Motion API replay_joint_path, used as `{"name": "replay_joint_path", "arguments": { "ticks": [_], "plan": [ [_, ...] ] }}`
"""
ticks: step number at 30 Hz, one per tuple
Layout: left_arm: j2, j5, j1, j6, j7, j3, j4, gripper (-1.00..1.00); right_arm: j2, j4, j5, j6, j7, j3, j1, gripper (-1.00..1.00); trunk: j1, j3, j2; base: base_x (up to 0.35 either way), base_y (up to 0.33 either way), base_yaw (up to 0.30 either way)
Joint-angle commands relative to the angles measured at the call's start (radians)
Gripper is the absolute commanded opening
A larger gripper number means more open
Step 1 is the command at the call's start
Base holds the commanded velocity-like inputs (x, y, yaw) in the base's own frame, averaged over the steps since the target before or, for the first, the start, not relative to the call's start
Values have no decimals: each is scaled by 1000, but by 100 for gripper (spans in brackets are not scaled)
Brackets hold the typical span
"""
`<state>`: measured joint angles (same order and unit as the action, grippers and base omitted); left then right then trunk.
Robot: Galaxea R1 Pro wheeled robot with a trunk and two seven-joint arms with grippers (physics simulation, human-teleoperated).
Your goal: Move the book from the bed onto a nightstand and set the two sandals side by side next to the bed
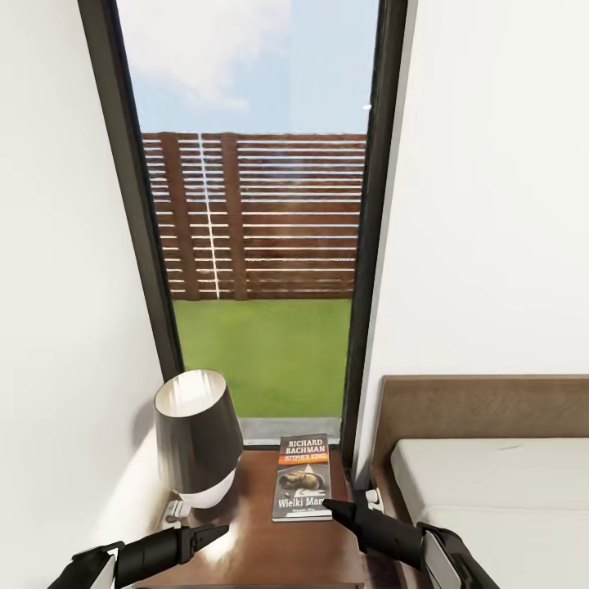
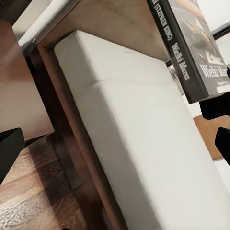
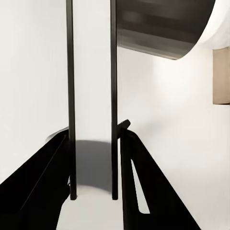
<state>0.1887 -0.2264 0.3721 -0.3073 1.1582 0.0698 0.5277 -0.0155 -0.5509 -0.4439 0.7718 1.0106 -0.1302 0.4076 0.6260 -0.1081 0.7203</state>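
Now my right hand holds the book [image 1: 303, 478] in the air above the nightstand [image 1: 254, 532], face up, its top edge toward the window [image 1: 258, 229] and the lamp [image 1: 196, 438] standing just beside it. From my head I see my right hand [image 1: 339, 511] at the book's lower right corner, its fingers apart, gripping the book between them. My left hand [image 1: 214, 533] hovers over the nightstand's near part, below the lamp, fingers wide open and holding nothing.

My left wrist looks the other way and gives what the head cannot: the book's spine [image 2: 175, 48] and cover from the side, and beyond it the long grey mattress of the bed [image 2: 134, 143] in its dark frame, with plank floor [image 2: 38, 191] beside it. My right wrist faces the white wall, showing the held book's dark covers as two thin bars [image 3: 72, 96], the lamp shade [image 3: 163, 26] close by, and my own dark fingers [image 3: 38, 191] at either side.
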Motion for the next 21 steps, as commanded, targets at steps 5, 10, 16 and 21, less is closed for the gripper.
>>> {"name": "replay_joint_path", "arguments": {
  "ticks": [5, 10, 16, 21],
  "plan": [
    [0, -4, 1, -10, 3, 1, 0, 100, 1, 0, 0, 6, 2, -2, 0, -100, 20, -17, 37, 0, 0, 0],
    [0, -4, 1, -11, 3, 1, 0, 100, 2, 0, 3, 6, 2, -2, 1, -100, 39, -33, 72, 0, 0, 0],
    [0, -4, 1, -10, 3, 1, 0, 100, 2, 0, 5, 6, 1, -2, 1, -100, 62, -52, 114, 0, 0, 0],
    [0, -4, 1, -10, 3, 1, 0, 100, 2, 0, 5, 6, 1, -2, 1, -100, 81, -68, 149, 0, 0, 0]
  ]
}}
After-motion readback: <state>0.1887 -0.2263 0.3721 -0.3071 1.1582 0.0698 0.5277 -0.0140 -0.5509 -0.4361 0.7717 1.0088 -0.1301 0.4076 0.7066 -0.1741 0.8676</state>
